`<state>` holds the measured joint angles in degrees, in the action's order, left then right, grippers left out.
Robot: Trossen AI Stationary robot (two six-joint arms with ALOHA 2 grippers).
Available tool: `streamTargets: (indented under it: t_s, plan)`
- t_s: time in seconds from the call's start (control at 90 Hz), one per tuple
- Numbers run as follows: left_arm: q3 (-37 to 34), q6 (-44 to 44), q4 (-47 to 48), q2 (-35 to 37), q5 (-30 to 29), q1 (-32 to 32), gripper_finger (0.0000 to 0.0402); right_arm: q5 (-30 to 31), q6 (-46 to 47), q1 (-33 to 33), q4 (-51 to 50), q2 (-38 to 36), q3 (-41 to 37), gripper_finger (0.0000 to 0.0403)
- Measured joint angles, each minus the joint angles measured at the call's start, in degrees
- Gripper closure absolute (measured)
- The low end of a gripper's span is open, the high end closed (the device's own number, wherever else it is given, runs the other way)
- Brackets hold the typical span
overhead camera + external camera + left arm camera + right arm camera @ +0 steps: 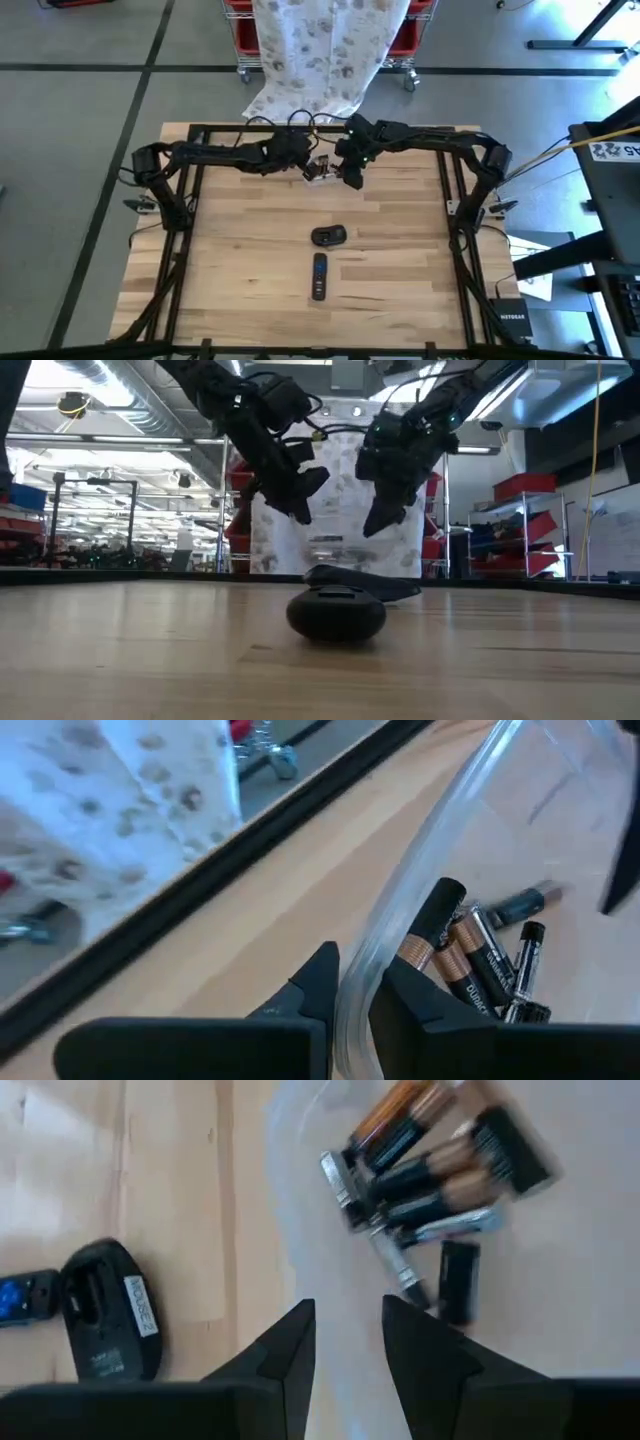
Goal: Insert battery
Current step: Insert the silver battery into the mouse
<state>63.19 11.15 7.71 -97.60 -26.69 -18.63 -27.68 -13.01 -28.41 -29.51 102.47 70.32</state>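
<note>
Two dark robot arms are reaching in from either side over a pale wooden counter (250, 260) and meeting above its far middle.

The left tool (352, 988) is gripping the rim of a clear plastic container (470, 790), with the thin wall clamped between its two fingers. In the overhead view the container (320, 170) is showing as a small pale shape between the two arms, near the counter's far edge.

Inside the container a small heap of batteries (440, 1170) is lying loose, copper and black, crossing one another at odd angles. The left wrist view is showing the same batteries (470, 965) just beyond the clamped rim.

The right tool (345, 1342) is hovering over the container with its fingers slightly apart and nothing between them, pointing down toward the batteries. In the low view both tools are hanging above the counter, not touching it.

Nearer the middle of the counter a black computer mouse (328, 236) is lying upside down, its white label (141, 1306) showing. Just beside it, toward the near edge, a slim black remote (319, 277) with blue buttons is lying lengthwise.

Behind the counter a patterned white cloth (320, 50) is hanging over a cart.
</note>
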Motion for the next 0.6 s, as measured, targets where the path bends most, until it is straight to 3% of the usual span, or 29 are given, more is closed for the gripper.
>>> streamTargets:
  t_s: [0.189, 0.367, 0.6]
  plan:
    - [-0.1, -4.3, 1.8, 0.0, -5.9, 1.5, 0.0381, -1.3, -6.3, 2.0, 1.0, 2.2, 0.0, 0.0300]
    - [-0.1, -5.6, 3.6, 0.0, -8.0, 1.8, 0.0380, 2.6, -8.4, 4.6, 6.6, 3.6, 0.0, 0.0296]
    - [0.1, -4.8, 2.7, 0.1, -8.5, 1.5, 0.0380, 5.4, -9.7, 7.8, 17.1, 5.7, 0.0, 0.0248]
